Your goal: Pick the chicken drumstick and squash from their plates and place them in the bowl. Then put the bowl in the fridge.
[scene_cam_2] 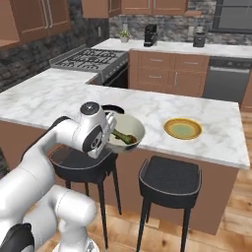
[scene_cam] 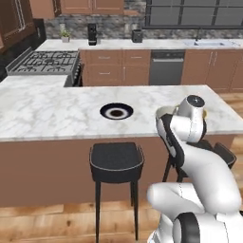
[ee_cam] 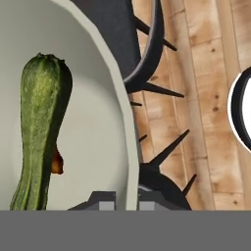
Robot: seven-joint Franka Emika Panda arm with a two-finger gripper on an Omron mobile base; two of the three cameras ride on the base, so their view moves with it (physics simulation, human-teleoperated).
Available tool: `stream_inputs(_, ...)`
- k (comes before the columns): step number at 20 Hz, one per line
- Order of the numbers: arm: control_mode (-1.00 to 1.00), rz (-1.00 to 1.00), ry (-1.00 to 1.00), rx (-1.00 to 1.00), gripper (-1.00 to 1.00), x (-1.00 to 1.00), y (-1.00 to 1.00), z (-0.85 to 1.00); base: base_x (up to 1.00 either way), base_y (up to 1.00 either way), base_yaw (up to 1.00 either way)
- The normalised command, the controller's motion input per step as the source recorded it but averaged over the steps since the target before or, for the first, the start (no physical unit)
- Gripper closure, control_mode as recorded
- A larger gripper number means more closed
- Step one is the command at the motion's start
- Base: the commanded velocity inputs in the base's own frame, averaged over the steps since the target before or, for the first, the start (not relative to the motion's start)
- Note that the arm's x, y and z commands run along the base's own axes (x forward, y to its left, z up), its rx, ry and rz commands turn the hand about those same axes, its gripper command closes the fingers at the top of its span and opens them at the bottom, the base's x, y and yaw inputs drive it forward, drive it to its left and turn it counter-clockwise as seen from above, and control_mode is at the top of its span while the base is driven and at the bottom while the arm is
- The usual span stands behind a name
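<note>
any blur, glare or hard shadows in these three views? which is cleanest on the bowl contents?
Hand view: sharpest, squash crisp in the bowl, shading soft. Right base view: contents small and slightly soft, bowl gloss mild. Left base view: arm covers most of the bowl; flat, even light.

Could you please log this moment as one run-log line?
gripper: shut on bowl rim | bowl: lifted off counter | squash: in bowl | plates: empty | next: fridge

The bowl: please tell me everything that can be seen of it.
The bowl is deep, round, pale grey-beige and glossy. It is upright, off the counter, over the stools at the island's edge. The shut gripper pinches its rim. Inside lie a long green squash and, mostly hidden under it, a small reddish-brown piece.
</note>
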Motion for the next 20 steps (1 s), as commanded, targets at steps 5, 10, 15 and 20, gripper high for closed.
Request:
stream_inputs(5, 1.00, 0.00, 0.00, 0.00, 1.00, 0.00, 0.00, 0.00, 0.00, -0.29, -0.48)
stream_inputs(10, 1.00, 0.00, 0.00, 0.00, 1.00, 0.00, 0.00, 0.00, 0.01, -0.02, -0.87)
stream_inputs(15, 1.00, 0.00, 0.00, 0.00, 1.00, 0.00, 0.00, 0.00, 0.00, 0.00, -0.99)
stream_inputs(20, 1.00, 0.00, 0.00, 0.00, 1.00, 0.00, 0.00, 0.00, 0.03, 0.00, -0.95)
